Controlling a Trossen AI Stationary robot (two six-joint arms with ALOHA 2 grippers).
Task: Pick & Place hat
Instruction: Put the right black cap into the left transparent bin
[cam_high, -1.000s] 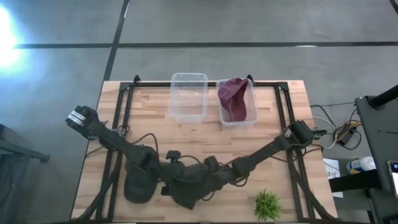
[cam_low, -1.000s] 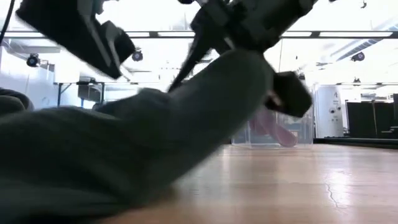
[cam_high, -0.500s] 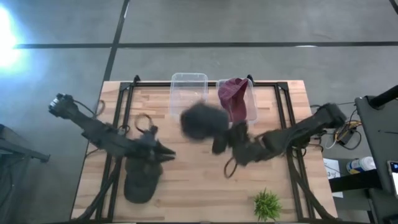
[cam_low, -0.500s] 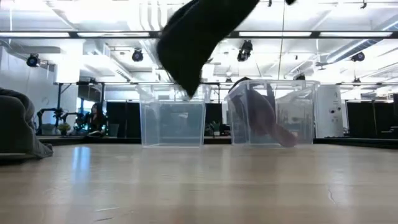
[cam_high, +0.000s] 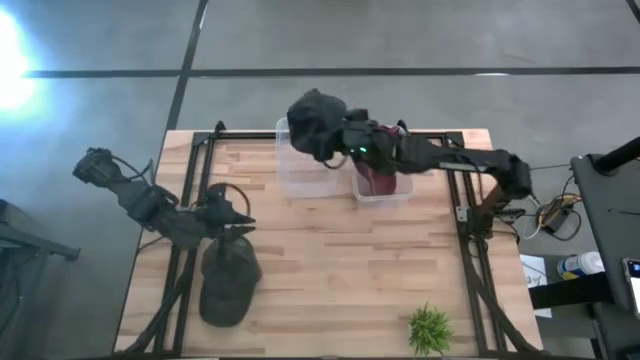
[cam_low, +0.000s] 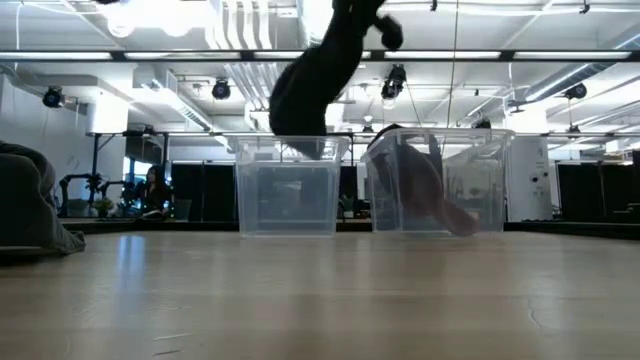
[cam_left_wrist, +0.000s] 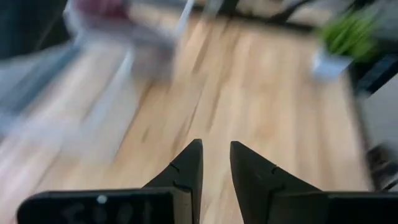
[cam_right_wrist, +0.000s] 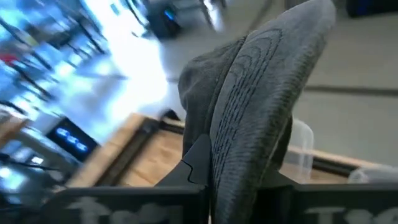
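My right gripper (cam_high: 345, 138) is shut on a dark grey hat (cam_high: 313, 120) and holds it in the air over the left clear bin (cam_high: 303, 165). In the low view the hat (cam_low: 310, 85) hangs just above that bin's rim (cam_low: 290, 140). A maroon hat (cam_high: 380, 170) lies in the right clear bin (cam_high: 404, 190). A second dark grey hat (cam_high: 228, 285) lies flat on the table at the near left. My left gripper (cam_high: 243, 215) is part open and empty, just beyond that hat's far end. My right gripper pinches the hat's stitched brim (cam_right_wrist: 249, 118) between its two fingers (cam_right_wrist: 194, 163). The fingers come roughly level from the table's right. The hat is lifted clear and hangs down from the fingers, its crown (cam_low: 300, 110) lowest, over the left bin.
A small green plant (cam_high: 430, 328) stands at the table's near right corner. Black frame rails (cam_high: 455, 170) run along the table's left, right and far edges. Bare wood (cam_high: 340, 250) lies between the bins and the near edge.
My right gripper has carried the dark grey hat from the near middle of the table up and toward the far edge; the hat is now lifted clear above the left bin. My left gripper has drawn back a little toward the far left, away from the carried hat.
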